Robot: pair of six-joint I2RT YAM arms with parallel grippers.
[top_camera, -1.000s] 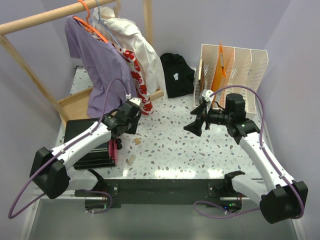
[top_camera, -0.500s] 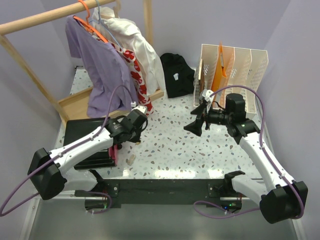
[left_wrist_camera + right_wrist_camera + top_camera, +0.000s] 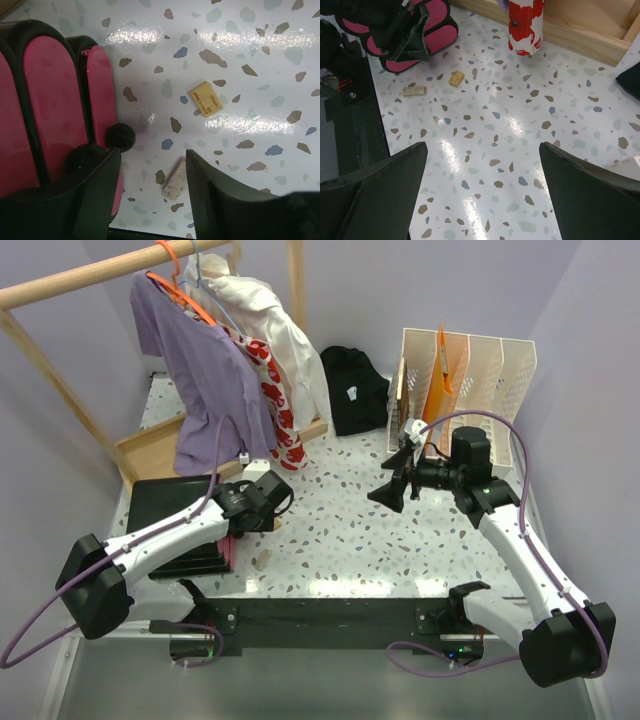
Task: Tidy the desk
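The left gripper (image 3: 152,161) is seen half parted and empty, whereas half a second ago it was less open; it has since been drawn back toward 8 o'clock. A whitish eraser (image 3: 175,186) lies below the gap, with a tan eraser (image 3: 206,99) at 1 o'clock and a pink-and-black case (image 3: 50,100) at 9 o'clock. The right gripper (image 3: 482,147) is held wide, unmoved. The desk (image 3: 340,530) fills the middle of the top view, its long axis laid from 9 to 3 o'clock and its black rail (image 3: 330,615) at 6. The speckled white terrazzo is enclosed by lilac walls (image 3: 420,280).
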